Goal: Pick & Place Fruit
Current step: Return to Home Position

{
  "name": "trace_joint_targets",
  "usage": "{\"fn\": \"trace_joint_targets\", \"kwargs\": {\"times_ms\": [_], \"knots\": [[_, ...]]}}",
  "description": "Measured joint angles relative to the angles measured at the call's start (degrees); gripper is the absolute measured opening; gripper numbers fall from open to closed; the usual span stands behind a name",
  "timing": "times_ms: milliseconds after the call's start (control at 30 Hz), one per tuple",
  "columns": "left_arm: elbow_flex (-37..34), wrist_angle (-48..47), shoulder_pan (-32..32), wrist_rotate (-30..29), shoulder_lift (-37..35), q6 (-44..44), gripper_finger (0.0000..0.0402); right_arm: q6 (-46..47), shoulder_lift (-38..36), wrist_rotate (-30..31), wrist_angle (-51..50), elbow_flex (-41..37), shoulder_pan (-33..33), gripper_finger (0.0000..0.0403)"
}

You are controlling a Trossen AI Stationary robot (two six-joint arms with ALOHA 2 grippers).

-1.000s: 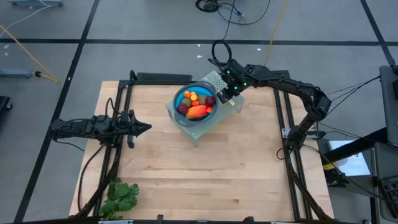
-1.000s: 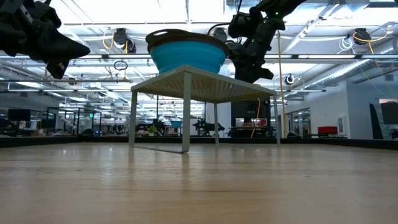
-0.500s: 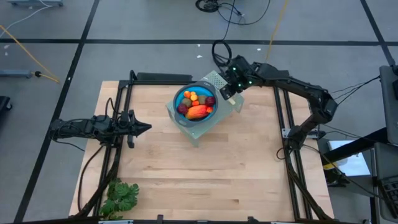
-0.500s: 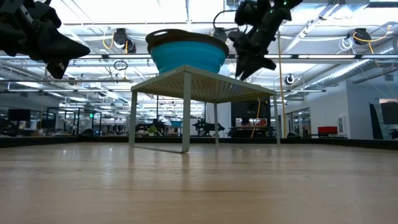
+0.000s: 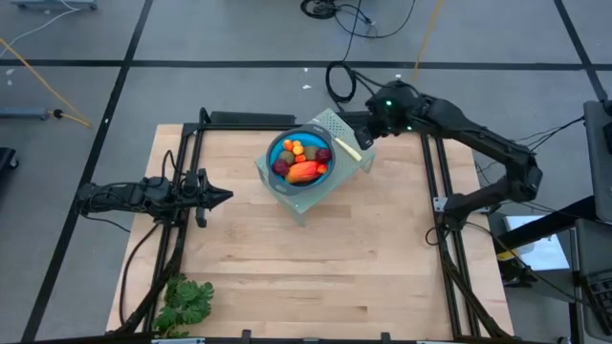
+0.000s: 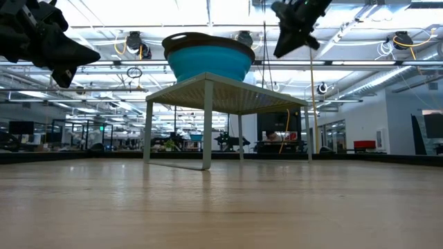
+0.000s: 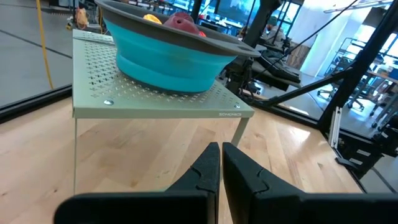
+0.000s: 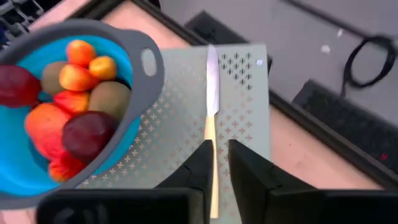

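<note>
The fruit point(image 5: 302, 161), a small pile of toy pieces, fills the blue strainer bowl point(image 5: 272, 156). The long orange-red piece point(image 5: 304, 173) lies flat along the side of the bowl that faces the open worktop point(image 5: 316, 268). Its long axis runs across the bowl, at a slant to the yellow-handled knife point(image 5: 346, 146). The knife lies just beside the bowl, and both sit on a pale perforated shelf point(image 5: 308, 203). The right claw point(image 5: 363, 137) hangs above the knife, on the bowl's far side from the left arm, and holds nothing. Its fingers point(image 8: 199, 163) stand narrow, with a slim gap between them. The left claw point(image 5: 225, 196) waits well away from the bowl, level with it, its tips pressed together and empty. To return home cleanly, the right arm should probably rise first and then draw back from the bowl. That would keep the claw clear of the bowl's rim handle and the knife blade.
</note>
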Motion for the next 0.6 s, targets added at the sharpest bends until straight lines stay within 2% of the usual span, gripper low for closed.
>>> {"fn": "trace_joint_targets", "kwargs": {"times_ms": [167,433,600], "knots": [[0.0,0.0,0.0,0.0,0.0,-0.1,0.0017,-3.2,-4.3,3.3,0.4,0.0,1.7,0.0004],[0.0,0.0,0.0,0.0,0.0,0.0,0.0017,-5.6,-9.9,6.1,1.8,-0.9,3.7,0.0001],[0.0,0.0,0.0,0.0,0.0,0.0,0.0017,-5.8,-14.5,8.0,5.9,-7.2,5.5,0.0001]]}}
